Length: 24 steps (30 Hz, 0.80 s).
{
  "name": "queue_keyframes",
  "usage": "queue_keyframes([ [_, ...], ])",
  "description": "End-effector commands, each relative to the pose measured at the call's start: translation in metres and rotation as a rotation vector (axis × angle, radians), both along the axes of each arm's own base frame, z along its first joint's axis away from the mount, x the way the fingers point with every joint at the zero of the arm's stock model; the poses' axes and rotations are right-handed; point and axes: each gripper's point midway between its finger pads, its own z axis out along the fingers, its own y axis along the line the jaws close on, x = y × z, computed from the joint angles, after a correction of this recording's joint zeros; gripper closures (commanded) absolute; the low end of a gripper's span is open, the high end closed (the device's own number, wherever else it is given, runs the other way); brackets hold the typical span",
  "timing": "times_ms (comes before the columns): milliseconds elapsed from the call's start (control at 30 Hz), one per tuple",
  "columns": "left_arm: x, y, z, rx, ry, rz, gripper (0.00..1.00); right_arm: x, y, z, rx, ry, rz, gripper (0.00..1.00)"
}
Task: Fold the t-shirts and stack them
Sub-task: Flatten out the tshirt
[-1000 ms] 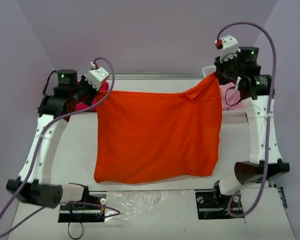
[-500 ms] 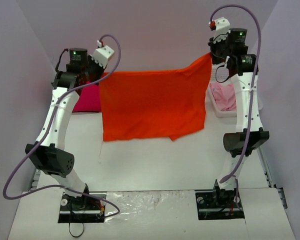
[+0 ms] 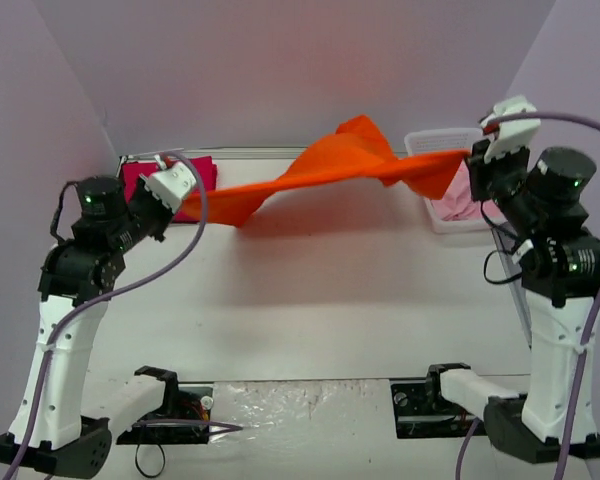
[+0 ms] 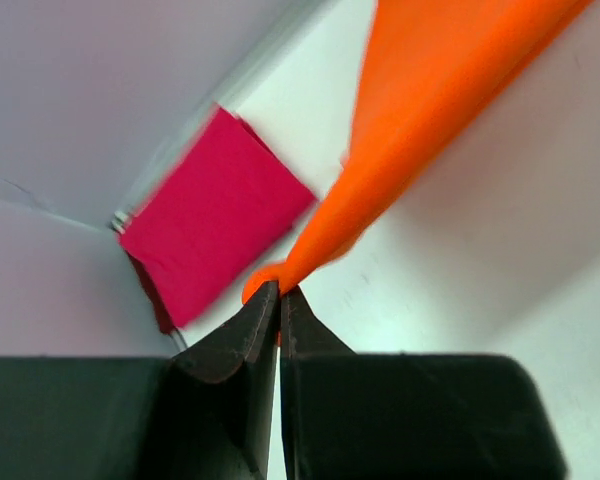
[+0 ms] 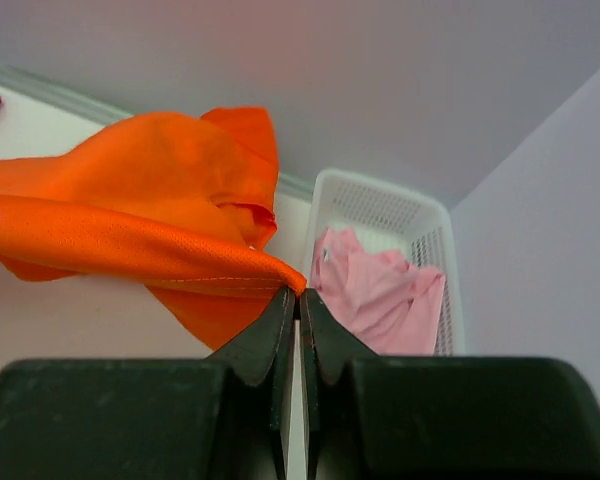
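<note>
The left gripper point(image 4: 278, 292) is fully closed, its two dark fingers pinched on one corner of the orange t-shirt point(image 3: 330, 170); in the left wrist view a small nub of orange cloth sticks out just above the fingertips. The right gripper point(image 5: 298, 292) is closed the same way on the opposite corner, a stitched hem running into its tips. In the top view the shirt is stretched between them across the upper part of the frame, from left of centre to the upper right, twisted into a narrow band with a loose fold standing up at upper centre and a shadow on the white surface point(image 3: 330, 300) below it. The magenta-red t-shirt point(image 3: 140, 180) lies folded flat at the upper left, by the back wall and just behind the left gripper. The pale pink t-shirt point(image 3: 460, 200) lies crumpled in the white lattice basket point(image 3: 435, 140) at the upper right, beside the right gripper. Half a second ago the orange shirt hung as a broad flat sheet between the two raised grippers; since then both arms have risen and swung outward, and the sheet has been drawn into this twisted strip.
</note>
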Motion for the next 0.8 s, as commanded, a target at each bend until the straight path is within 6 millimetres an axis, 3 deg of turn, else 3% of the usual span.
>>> queue_keyframes([
  [0, -0.018, 0.0, -0.091, 0.117, 0.214, -0.084, 0.98, -0.008, -0.007, -0.068, -0.031, 0.141, -0.022, 1.0],
  [67, -0.032, 0.0, -0.112, 0.142, 0.251, -0.123, 0.98, -0.031, -0.01, -0.089, -0.043, 0.18, -0.029, 1.0],
  [100, -0.039, -0.002, -0.123, 0.15, 0.281, -0.158, 0.98, -0.035, -0.011, -0.115, -0.054, 0.241, -0.026, 1.0],
  [200, -0.067, -0.019, -0.146, 0.145, 0.369, -0.31, 0.97, -0.064, -0.011, -0.144, -0.084, 0.328, -0.004, 1.0],
  [267, -0.085, -0.027, -0.149, 0.159, 0.421, -0.408, 0.83, -0.071, -0.012, -0.145, -0.1, 0.342, 0.001, 0.96],
  [333, -0.095, -0.041, -0.145, 0.157, 0.452, -0.506, 0.68, -0.076, -0.012, -0.147, -0.115, 0.368, 0.018, 0.65],
  [400, -0.104, -0.046, -0.145, 0.166, 0.498, -0.555, 0.64, -0.071, -0.012, -0.145, -0.116, 0.371, 0.015, 0.38],
  [467, -0.107, -0.057, -0.14, 0.164, 0.52, -0.623, 0.58, -0.062, -0.01, -0.146, -0.123, 0.389, 0.025, 0.27],
  [500, -0.107, -0.06, -0.143, 0.165, 0.55, -0.636, 0.57, -0.056, -0.01, -0.145, -0.121, 0.39, 0.023, 0.23],
  [600, -0.095, -0.067, -0.141, 0.156, 0.541, -0.634, 0.54, -0.035, -0.008, -0.152, -0.123, 0.413, 0.036, 0.23],
  [667, -0.081, -0.068, -0.145, 0.152, 0.52, -0.591, 0.53, -0.021, -0.004, -0.167, -0.115, 0.456, 0.049, 0.25],
  [767, -0.031, -0.067, -0.158, 0.116, 0.432, -0.404, 0.53, 0.001, 0.006, -0.191, -0.093, 0.509, 0.097, 0.35],
])
